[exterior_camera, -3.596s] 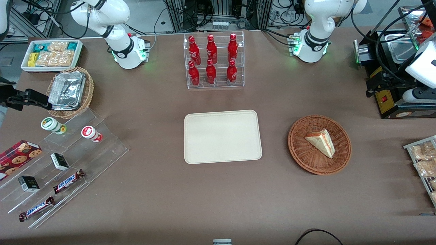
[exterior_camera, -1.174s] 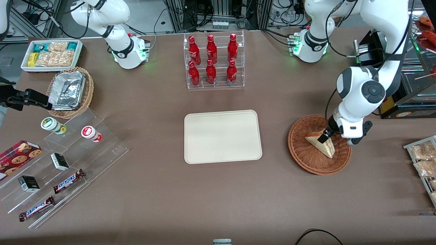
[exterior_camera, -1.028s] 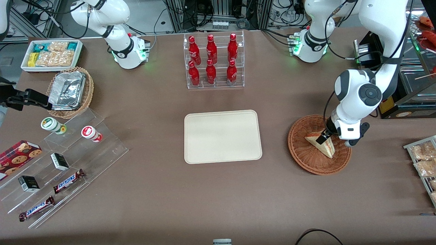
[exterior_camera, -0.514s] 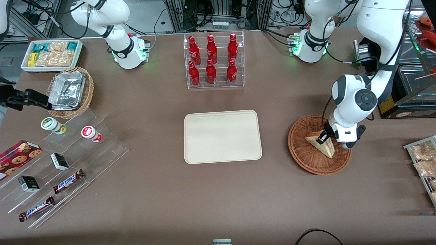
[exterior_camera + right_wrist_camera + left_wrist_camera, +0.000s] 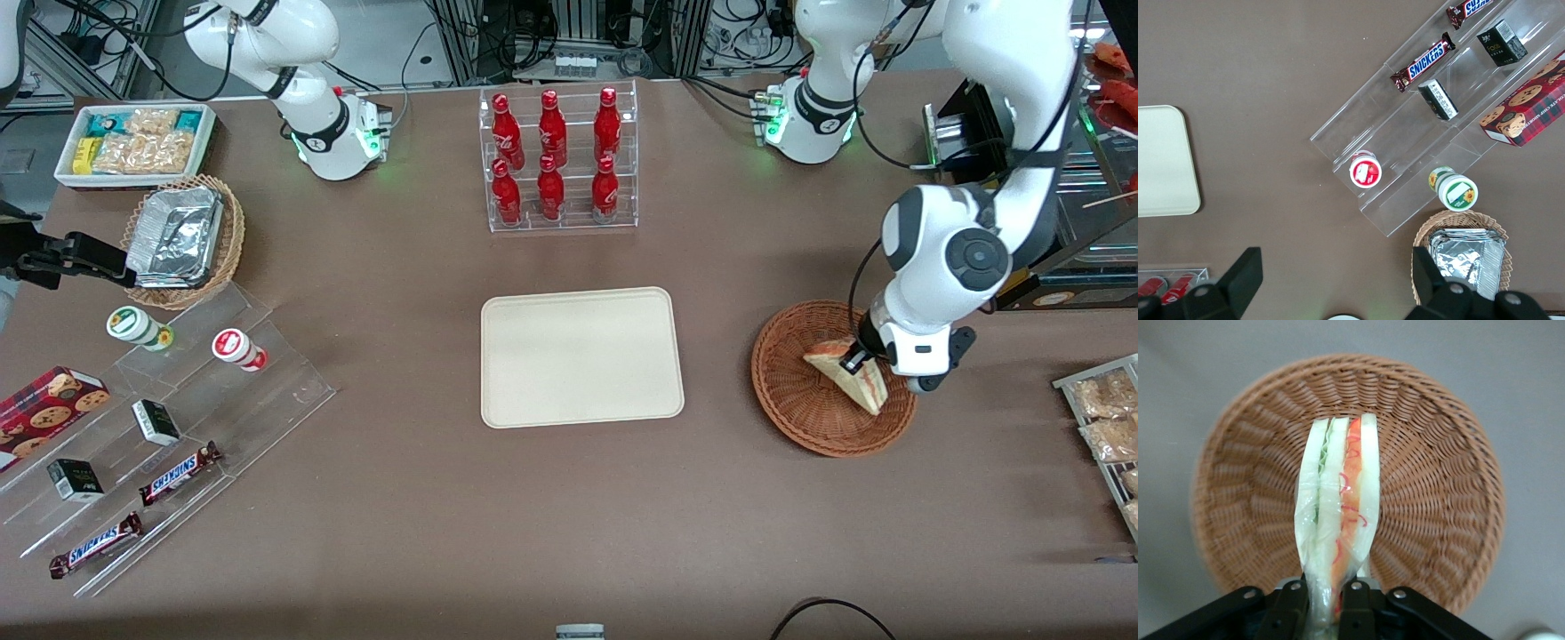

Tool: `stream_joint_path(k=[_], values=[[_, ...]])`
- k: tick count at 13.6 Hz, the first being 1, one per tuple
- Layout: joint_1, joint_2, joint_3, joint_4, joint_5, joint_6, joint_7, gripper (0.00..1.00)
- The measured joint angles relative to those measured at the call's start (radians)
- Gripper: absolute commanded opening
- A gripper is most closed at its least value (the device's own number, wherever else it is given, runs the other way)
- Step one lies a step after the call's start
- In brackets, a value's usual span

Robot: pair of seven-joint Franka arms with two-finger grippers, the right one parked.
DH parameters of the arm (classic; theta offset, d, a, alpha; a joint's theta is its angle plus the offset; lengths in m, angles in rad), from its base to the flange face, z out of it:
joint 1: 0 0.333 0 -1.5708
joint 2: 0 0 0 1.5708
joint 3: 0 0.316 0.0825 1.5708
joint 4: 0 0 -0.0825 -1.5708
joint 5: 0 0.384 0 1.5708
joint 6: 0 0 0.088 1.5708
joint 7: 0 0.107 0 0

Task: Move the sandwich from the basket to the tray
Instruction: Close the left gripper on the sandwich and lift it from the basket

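The sandwich [image 5: 1337, 500] is now being clamped in the hand [image 5: 1328, 603] and lifted above the basket [image 5: 800, 409], ready for carrying toward the tray [image 5: 582, 356].

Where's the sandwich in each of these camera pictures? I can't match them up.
Front view: the sandwich is above the basket, being pinched by the claw, toward the working arm's end of the table.
Left wrist view: the sandwich, edge-on between the fingers, above the basket.
Right wrist view: not in it.
Shared landmark: the basket.
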Motion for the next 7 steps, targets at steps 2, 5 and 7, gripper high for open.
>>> stream_joint_path(k=[2, 5, 7], values=[[-0.054, -0.02, -0.004, 0.142, 0.002, -0.19, 0.0, 0.0], [-0.184, -0.016, -0.013, 0.288, 0.003, -0.326, -0.001, 0.0], [-0.265, 0.008, -0.018, 0.324, 0.002, -0.332, 0.014, 0.0]])
